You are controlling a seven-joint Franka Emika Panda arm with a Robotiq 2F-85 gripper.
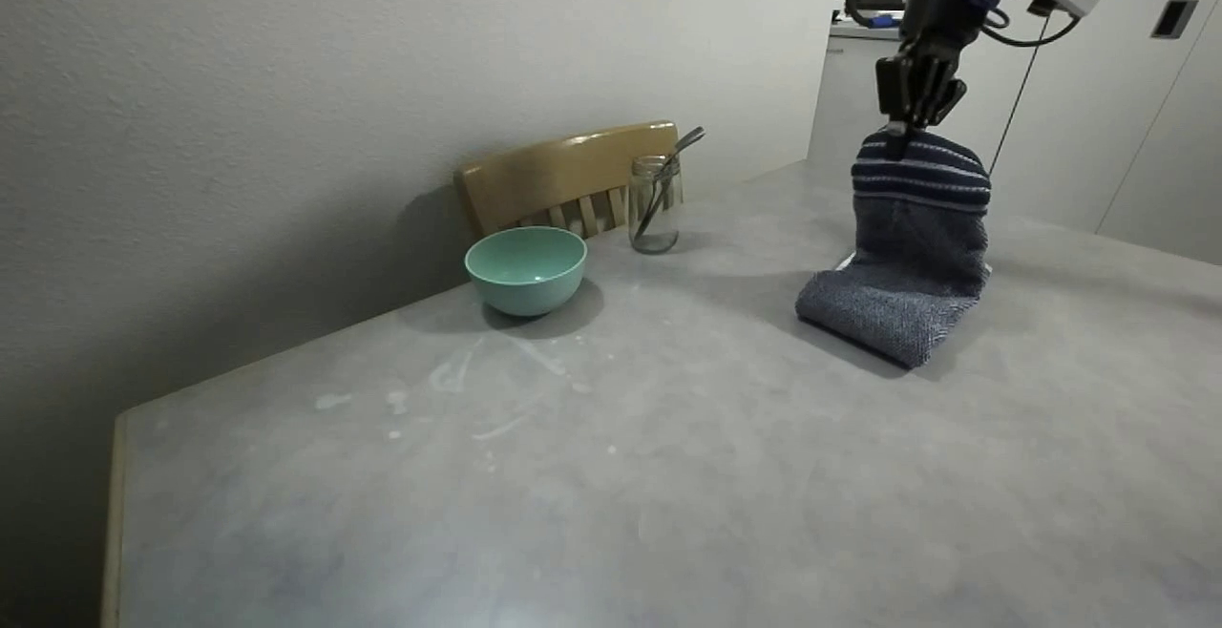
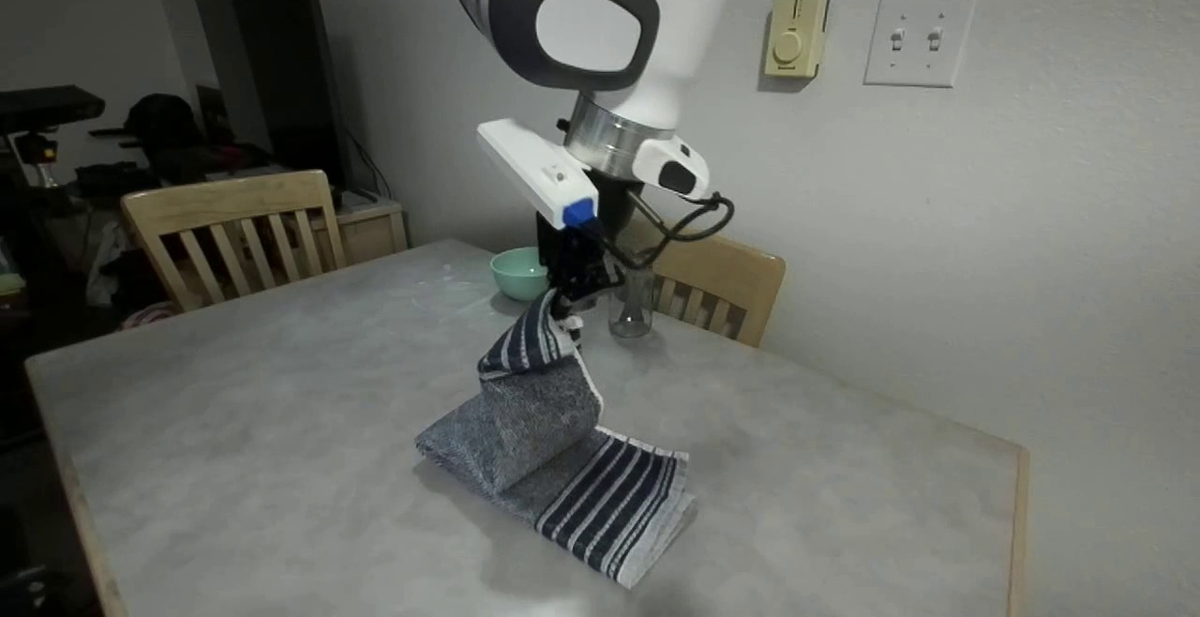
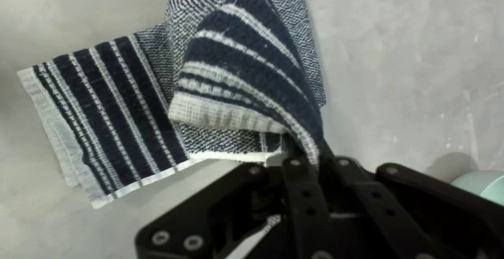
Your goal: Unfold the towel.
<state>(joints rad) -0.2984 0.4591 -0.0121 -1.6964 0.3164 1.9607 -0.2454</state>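
At gripper (image 3: 317,160), foremost in wrist view: pinches one striped end of towel (image 2: 539,411) between closed fingers (image 3: 305,192) — held above bench (image 1: 611,494), over lower folds resting well in from the wall-side edge. Reads as mid-unfold, with top layer raised but not yet laid out. Probably calls next for carrying this end past the fold, toward the edge beyond bowl (image 1: 527,275) — then lowering and releasing. Expect another opening for doubled-looking lower end.

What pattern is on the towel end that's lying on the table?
Dark blue and white stripes; the towel end shows best in the wrist view.
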